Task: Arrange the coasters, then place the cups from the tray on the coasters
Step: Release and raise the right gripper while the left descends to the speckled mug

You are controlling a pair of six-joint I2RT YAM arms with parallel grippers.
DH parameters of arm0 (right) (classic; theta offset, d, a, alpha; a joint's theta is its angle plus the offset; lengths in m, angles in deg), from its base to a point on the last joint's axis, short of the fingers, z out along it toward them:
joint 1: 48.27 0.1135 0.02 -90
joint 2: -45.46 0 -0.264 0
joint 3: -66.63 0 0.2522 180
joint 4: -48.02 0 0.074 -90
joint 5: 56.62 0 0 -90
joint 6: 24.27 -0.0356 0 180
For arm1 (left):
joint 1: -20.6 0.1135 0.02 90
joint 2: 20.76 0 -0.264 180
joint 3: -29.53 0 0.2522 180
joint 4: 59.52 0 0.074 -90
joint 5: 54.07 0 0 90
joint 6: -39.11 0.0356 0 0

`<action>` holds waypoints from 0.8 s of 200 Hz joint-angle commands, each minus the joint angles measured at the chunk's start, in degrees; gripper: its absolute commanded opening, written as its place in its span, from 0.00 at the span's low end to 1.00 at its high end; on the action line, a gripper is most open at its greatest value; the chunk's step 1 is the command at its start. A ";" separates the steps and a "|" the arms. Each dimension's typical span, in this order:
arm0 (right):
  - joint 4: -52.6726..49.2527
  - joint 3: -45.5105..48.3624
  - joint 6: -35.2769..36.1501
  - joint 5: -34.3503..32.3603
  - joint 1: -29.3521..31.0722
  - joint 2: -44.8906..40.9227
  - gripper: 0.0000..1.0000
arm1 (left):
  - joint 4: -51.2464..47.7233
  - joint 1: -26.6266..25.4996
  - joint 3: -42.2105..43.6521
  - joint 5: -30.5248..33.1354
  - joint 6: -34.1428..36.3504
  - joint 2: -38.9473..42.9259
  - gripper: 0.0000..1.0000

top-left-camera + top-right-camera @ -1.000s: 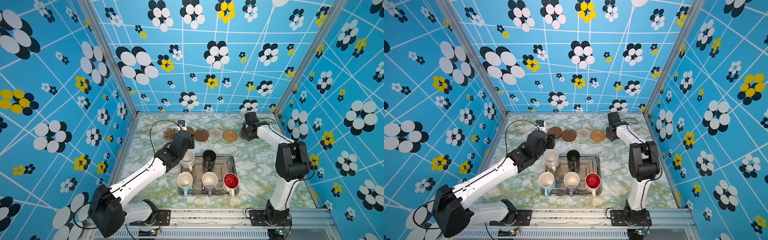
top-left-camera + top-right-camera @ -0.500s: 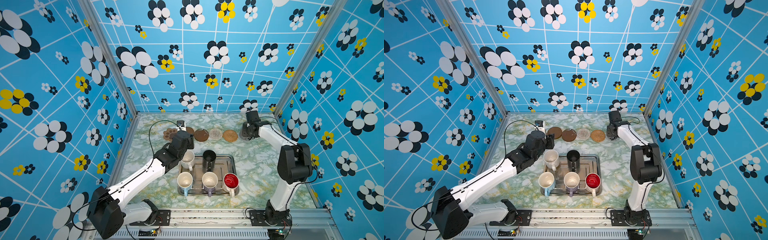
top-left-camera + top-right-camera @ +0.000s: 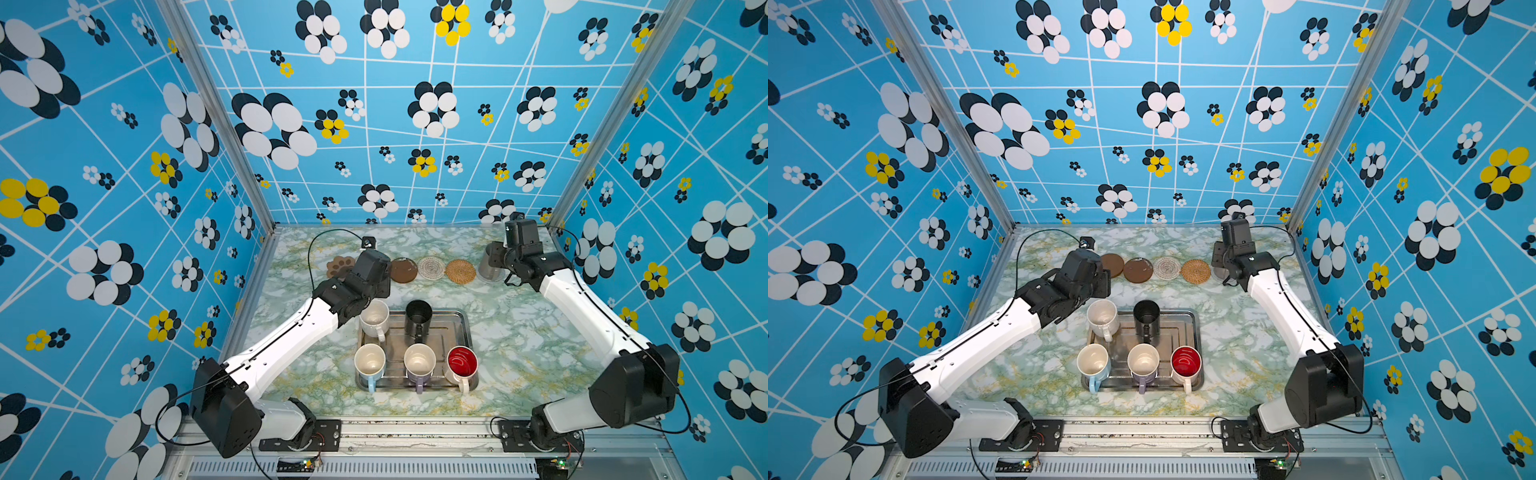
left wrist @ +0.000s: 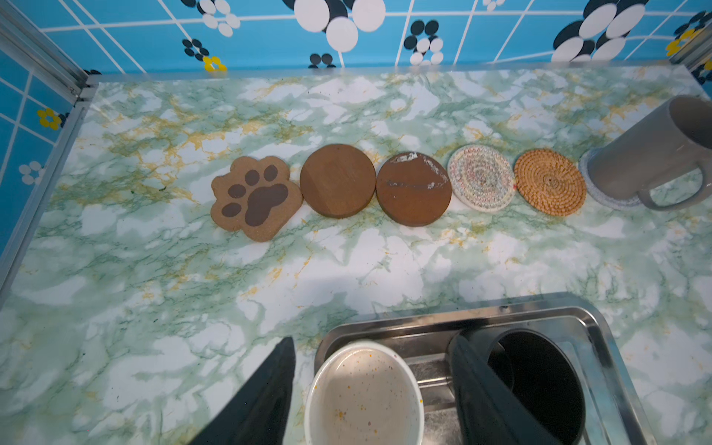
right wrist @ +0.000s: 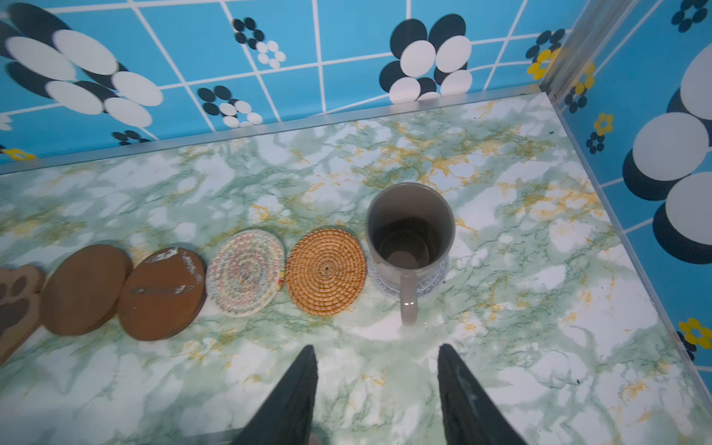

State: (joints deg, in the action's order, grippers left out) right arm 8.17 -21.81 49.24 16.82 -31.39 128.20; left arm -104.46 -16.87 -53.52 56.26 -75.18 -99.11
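Well, tall grey-beige mug (image 5: 410, 215) upright on pale grey coaster (image 5: 433, 287).

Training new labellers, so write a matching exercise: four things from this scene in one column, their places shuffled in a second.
Things:
1. grey mug
2. speckled mug
3. red-lined mug
4. paw coaster

Places:
A. near right corner of the tray
B. left end of the coaster row
C. on the grey coaster
D. far left corner of the tray

Pairs: 1-C, 2-D, 3-A, 4-B.
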 commanded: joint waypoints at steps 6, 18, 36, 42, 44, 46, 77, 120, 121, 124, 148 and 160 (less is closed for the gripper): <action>3.47 3.85 -3.20 -1.51 2.61 -4.31 0.53 | -10.76 -0.50 -1.16 -3.09 -2.65 -1.32 0.65; 4.48 5.52 -3.77 -1.20 3.36 -5.89 0.53 | -12.59 -0.99 -1.01 -3.66 -3.33 -1.78 0.64; 5.62 7.89 -4.57 -0.60 3.70 -7.96 0.53 | -15.75 -2.17 -1.09 -3.48 -4.36 -2.96 0.62; 5.95 8.79 -4.76 -0.50 3.77 -8.59 0.53 | -16.82 -2.63 -1.18 -3.27 -4.62 -3.40 0.61; 6.13 9.12 -4.84 -0.49 3.73 -8.74 0.53 | -17.12 -2.79 -1.30 -3.19 -4.69 -3.57 0.61; 6.24 9.20 -4.86 -0.49 3.76 -8.98 0.53 | -17.46 -2.96 -1.39 -3.07 -4.84 -3.68 0.61; 7.33 11.82 -5.04 -0.85 3.77 -10.91 0.54 | -20.85 -4.92 -2.04 -2.73 -6.35 -5.62 0.58; 8.67 14.14 -5.22 -0.67 3.72 -11.94 0.55 | -22.03 -6.46 -0.68 -4.31 -9.10 -6.84 0.57; 8.68 14.17 -5.22 -0.67 3.75 -11.96 0.55 | -22.01 -6.51 -0.63 -4.33 -9.19 -6.87 0.57; 8.85 14.32 -5.22 -0.67 3.77 -11.98 0.55 | -22.01 -6.58 -0.49 -4.46 -9.38 -6.83 0.57; 9.40 14.99 -5.22 -0.67 3.71 -12.01 0.56 | -20.94 -7.32 0.56 -5.92 -10.22 -6.57 0.57; 9.49 15.16 -5.22 -0.52 3.77 -11.90 0.56 | -20.68 -7.44 0.91 -6.69 -10.44 -6.64 0.57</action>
State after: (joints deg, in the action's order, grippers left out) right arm 15.71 -7.49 45.07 16.74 -27.87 117.47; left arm -124.35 -23.71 -53.70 51.65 -83.86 -105.45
